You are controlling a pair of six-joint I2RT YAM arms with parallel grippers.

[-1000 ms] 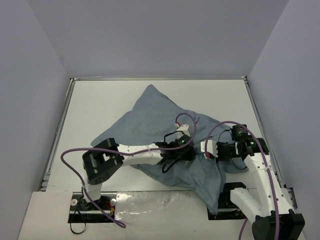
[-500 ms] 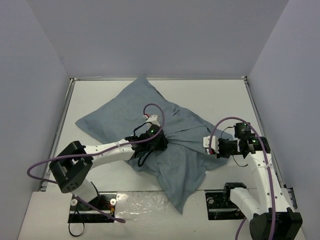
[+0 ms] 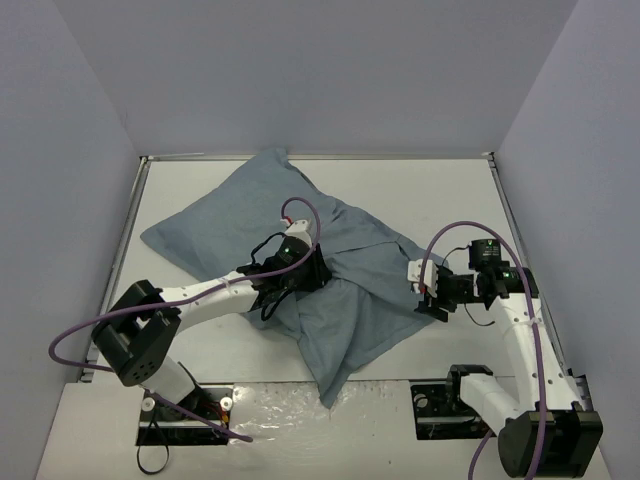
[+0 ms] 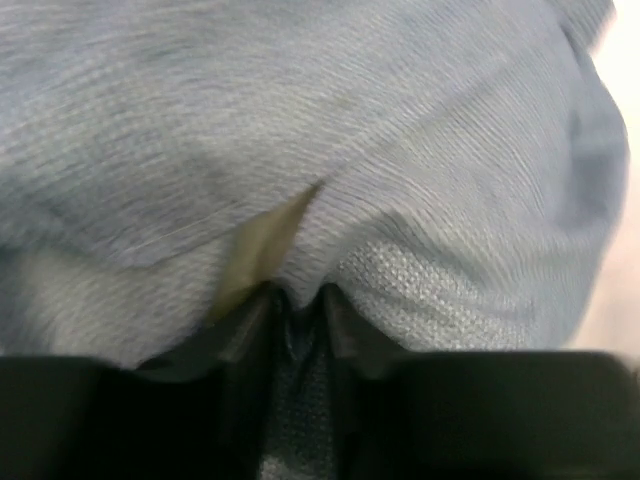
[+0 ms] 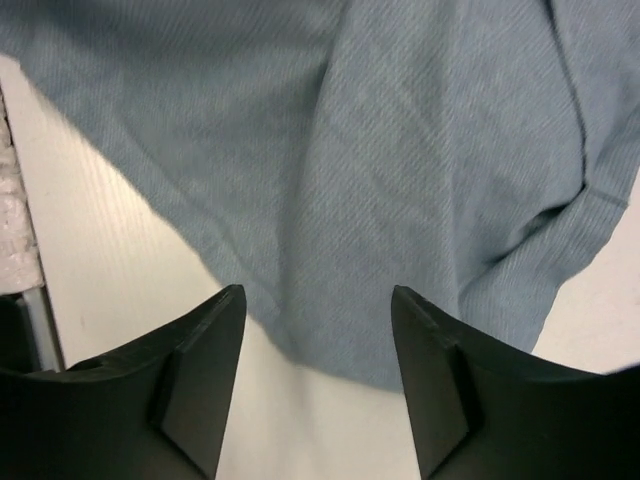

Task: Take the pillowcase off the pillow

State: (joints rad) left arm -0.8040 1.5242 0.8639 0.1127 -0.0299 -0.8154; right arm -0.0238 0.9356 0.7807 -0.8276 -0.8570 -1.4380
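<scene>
The pillowcase (image 3: 215,232) sprawls across the tabletop (image 3: 440,200), blue-grey face up, plump at its far-left end and trailing flat toward the near edge. At the pillowcase's middle sits the left gripper (image 4: 290,305), fingers close together, pinching a ridge of the cloth. A pale yellow patch (image 4: 262,240) peeks from a gap just beyond. At the pillowcase's right edge, the right gripper (image 5: 315,330) is spread wide and holds nothing, over hem and bare tabletop.
</scene>
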